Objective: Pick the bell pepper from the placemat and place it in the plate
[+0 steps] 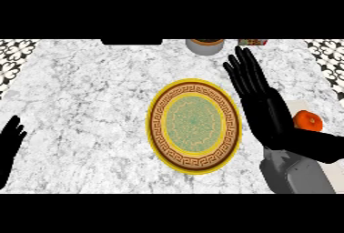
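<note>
Stretching right robot hand over marble worktop, fingers straight, spread, pointing to 12 o'clock, gripping nothing. Spotting orange bell pepper at 3 o'clock of palm, just beside wrist, partly hidden behind it. Noting patterned plate at 9 o'clock of same palm, apart from pepper. Resting left robot hand open at 9 o'clock edge, fingers up.
</note>
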Available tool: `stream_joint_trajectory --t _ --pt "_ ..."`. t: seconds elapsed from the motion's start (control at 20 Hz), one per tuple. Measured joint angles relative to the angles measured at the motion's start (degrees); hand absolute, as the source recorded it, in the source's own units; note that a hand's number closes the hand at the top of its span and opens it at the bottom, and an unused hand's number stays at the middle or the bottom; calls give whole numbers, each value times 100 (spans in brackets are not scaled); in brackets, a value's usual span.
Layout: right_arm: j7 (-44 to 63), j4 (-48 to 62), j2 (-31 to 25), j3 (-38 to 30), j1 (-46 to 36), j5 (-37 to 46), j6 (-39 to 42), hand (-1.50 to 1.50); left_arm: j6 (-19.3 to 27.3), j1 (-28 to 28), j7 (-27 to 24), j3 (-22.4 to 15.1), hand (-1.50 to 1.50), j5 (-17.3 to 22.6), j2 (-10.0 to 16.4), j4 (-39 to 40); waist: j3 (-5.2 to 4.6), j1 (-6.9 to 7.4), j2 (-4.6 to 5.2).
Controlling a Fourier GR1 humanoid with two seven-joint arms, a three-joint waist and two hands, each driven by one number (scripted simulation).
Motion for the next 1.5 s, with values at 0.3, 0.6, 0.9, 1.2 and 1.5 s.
stream_joint_trajectory --t 0.3,0.6,0.9,1.2,1.5 --pt "-314 323 -488 756 -78 712 860 150 -201 -847 -284 -171 0 -160 25 -832 -13 -46 120" --pt "-324 1089 -1495 1183 90 2997 81 -150 -319 -1313 -360 -422 0 -236 -97 -1214 -52 -253 101" --pt "-2250 1941 -876 932 1229 3013 -1044 -150 -286 -1749 -214 -637 0 -392 -308 -1358 -11 -151 167" --pt "-2846 1511 -991 496 1624 3050 -1327 -150 -438 -1835 -20 -546 0 -479 -384 -1474 -18 -89 152" --pt "-1286 607 -1930 391 1776 3944 -1315 -150 -498 -1954 24 -477 0 -522 -427 -1387 -42 -150 121"
